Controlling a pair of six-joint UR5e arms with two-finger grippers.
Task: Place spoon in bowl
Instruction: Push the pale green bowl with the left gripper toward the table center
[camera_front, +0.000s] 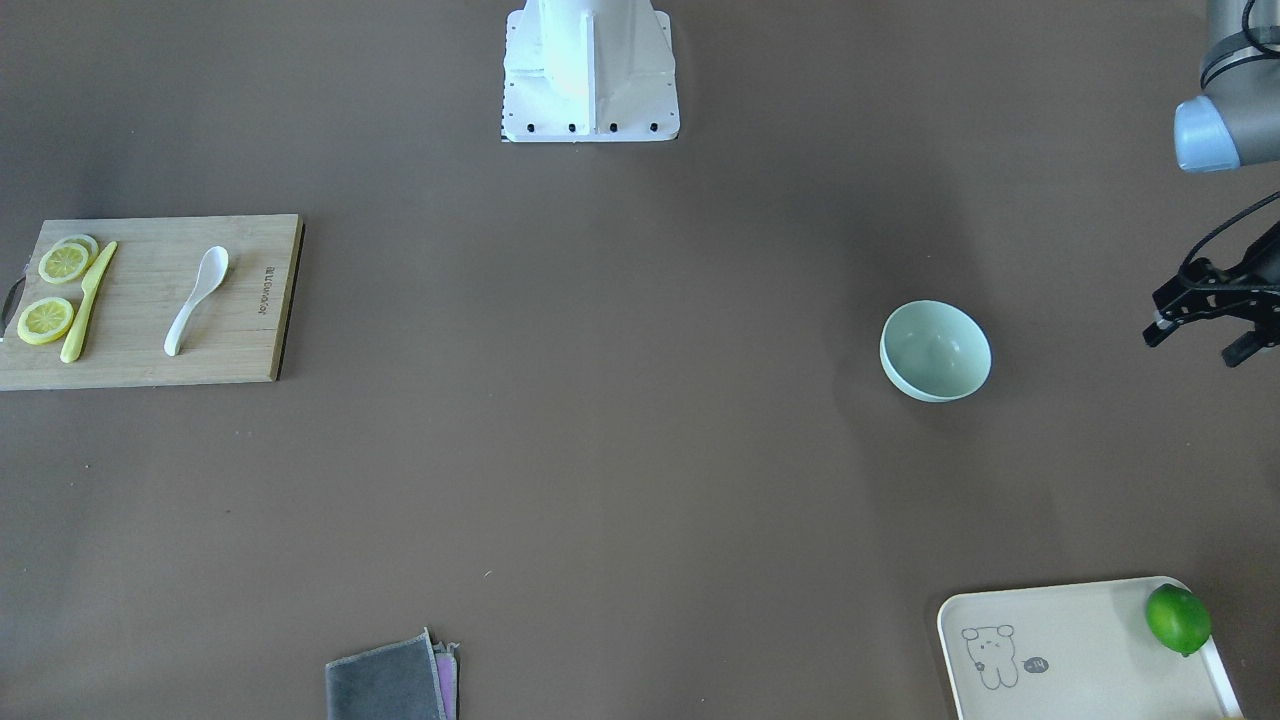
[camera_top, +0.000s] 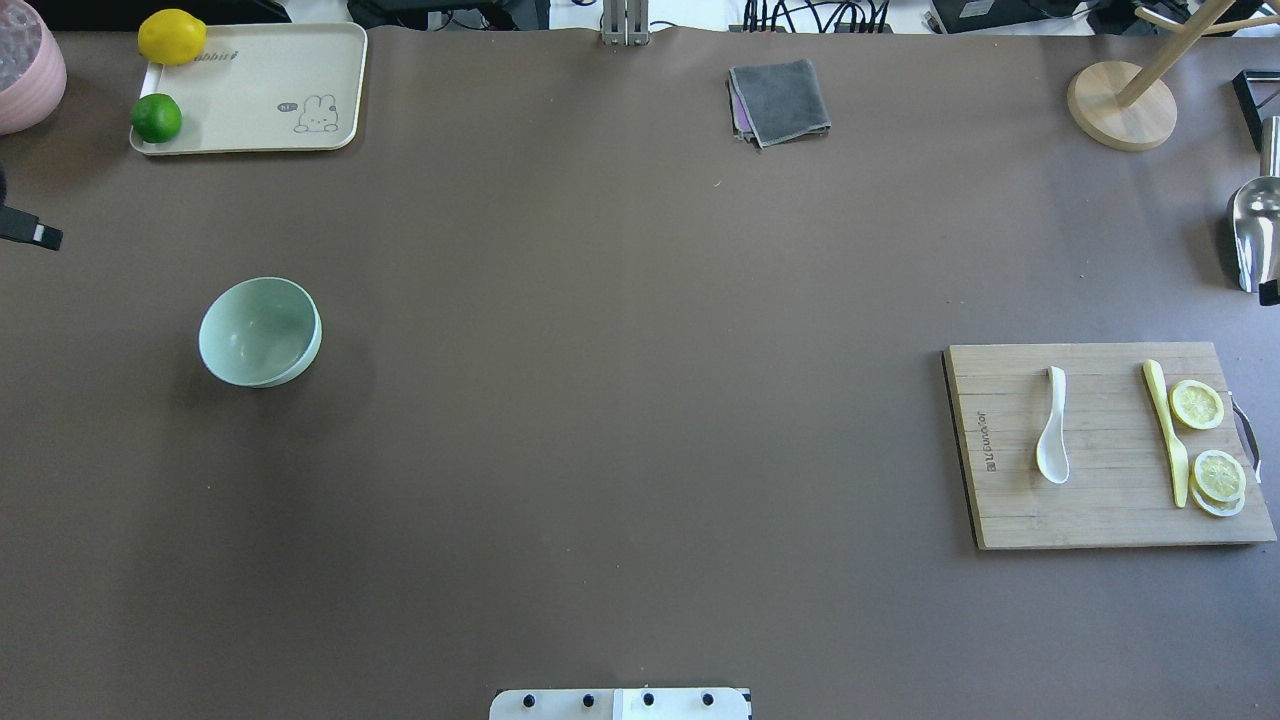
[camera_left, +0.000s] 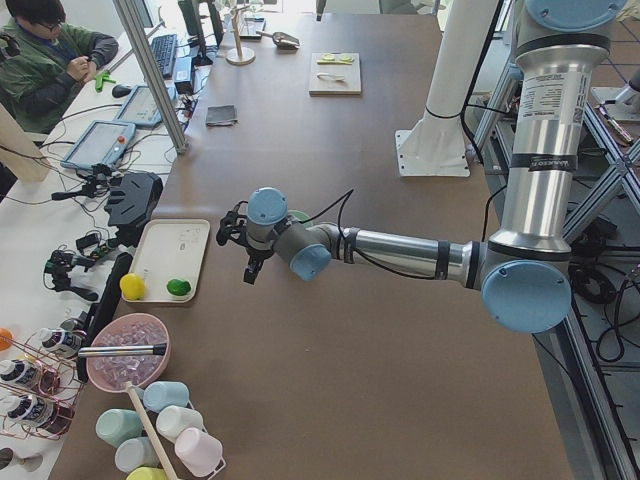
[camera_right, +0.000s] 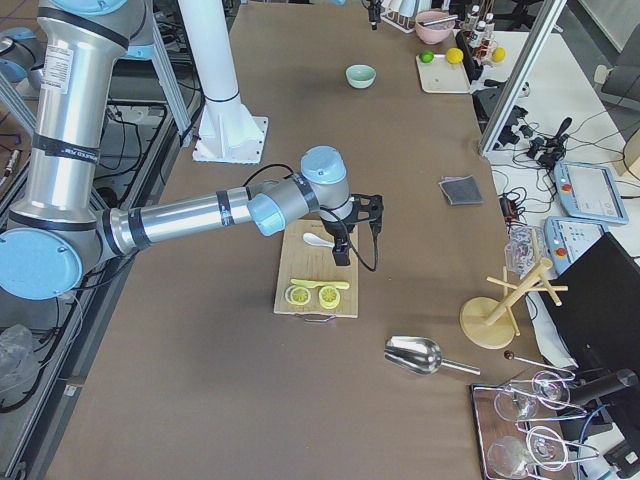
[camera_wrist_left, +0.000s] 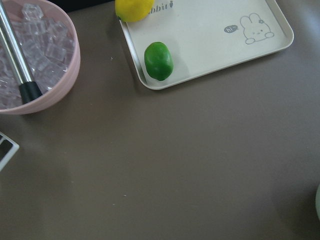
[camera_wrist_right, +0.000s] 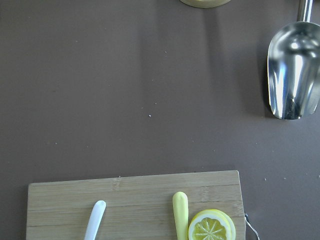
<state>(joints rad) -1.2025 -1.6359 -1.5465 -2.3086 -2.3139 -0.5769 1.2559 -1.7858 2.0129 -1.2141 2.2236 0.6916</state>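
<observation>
One front view shows left end effector spread — right end effector, side-only, cannot tell.

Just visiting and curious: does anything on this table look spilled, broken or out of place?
Nothing stands out. The spoon lies flat on the cutting board beside the knife and lemon slices, and the bowl sits upright and empty on the table.

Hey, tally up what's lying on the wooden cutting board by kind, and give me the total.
Spoon: 1
Knife: 1
Lemon slices: 3, two of them stacked
Total: 5, all on the cutting board
</observation>
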